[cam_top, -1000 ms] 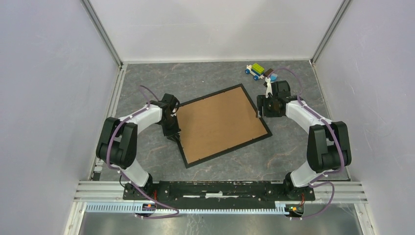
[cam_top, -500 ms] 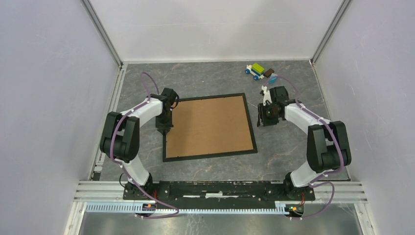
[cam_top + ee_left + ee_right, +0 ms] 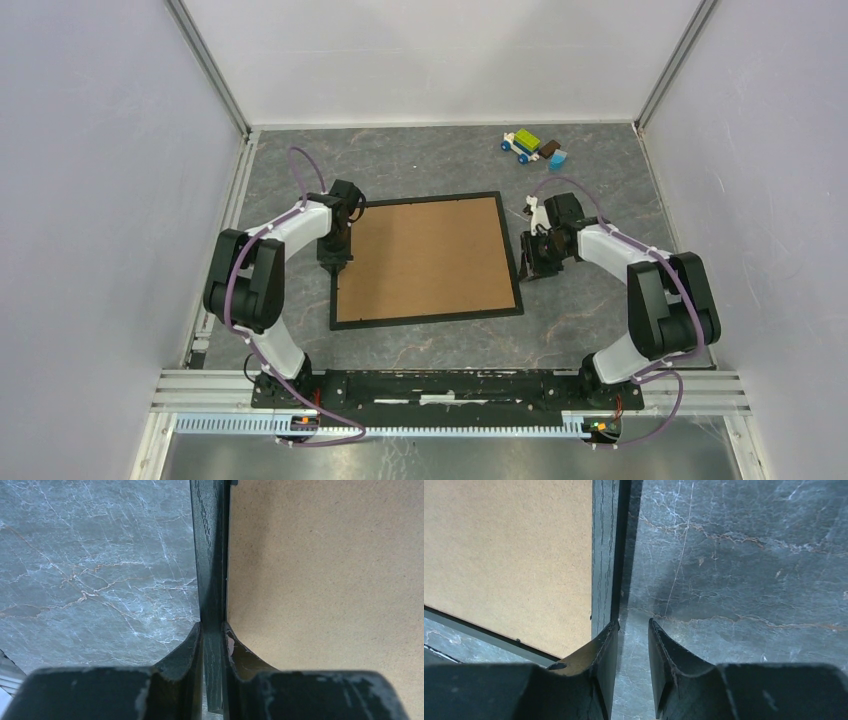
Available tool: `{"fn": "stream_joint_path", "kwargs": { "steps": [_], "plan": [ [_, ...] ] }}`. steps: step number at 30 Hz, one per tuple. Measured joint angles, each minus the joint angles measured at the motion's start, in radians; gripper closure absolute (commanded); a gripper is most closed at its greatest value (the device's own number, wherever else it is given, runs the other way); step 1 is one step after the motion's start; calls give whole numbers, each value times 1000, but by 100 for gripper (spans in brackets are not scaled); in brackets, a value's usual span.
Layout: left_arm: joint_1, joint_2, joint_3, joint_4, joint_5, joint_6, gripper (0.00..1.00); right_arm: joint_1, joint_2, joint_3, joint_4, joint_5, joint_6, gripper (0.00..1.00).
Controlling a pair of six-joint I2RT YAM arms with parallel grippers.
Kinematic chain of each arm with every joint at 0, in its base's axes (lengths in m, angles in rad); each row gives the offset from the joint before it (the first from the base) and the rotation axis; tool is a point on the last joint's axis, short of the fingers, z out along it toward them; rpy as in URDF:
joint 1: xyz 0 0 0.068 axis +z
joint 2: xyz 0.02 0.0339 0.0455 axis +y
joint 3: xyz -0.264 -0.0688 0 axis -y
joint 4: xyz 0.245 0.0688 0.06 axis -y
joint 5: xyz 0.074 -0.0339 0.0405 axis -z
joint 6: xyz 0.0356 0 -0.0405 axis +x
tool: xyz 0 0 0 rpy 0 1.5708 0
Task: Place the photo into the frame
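The black frame (image 3: 430, 318) lies flat on the table, filled by the brown backing board (image 3: 425, 258). The photo is hidden. My left gripper (image 3: 335, 262) is shut on the frame's left rail (image 3: 210, 555), one finger outside on the table side and one over the board (image 3: 325, 580). My right gripper (image 3: 533, 268) hangs just outside the right rail (image 3: 603, 555). Its jaws are open a narrow way, with only bare table between them. The left finger (image 3: 606, 645) sits against the rail's outer edge.
A small toy car of coloured bricks (image 3: 527, 146) and a blue block (image 3: 558, 158) lie at the back right. Grey walls close in the marbled table (image 3: 420, 160) on three sides. The arm bases stand on the near rail (image 3: 440, 385).
The frame has swung from a tilt to square with the table, held by the left gripper. The right gripper narrowed its jaws and dropped beside the right rail.
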Motion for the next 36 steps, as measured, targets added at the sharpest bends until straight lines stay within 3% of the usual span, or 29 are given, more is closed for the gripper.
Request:
{"fn": "stream_joint_path", "kwargs": {
  "steps": [36],
  "plan": [
    [0, -7, -8, 9, 2, 0, 98, 6, 13, -7, 52, -79, 30, 68]
  ]
}}
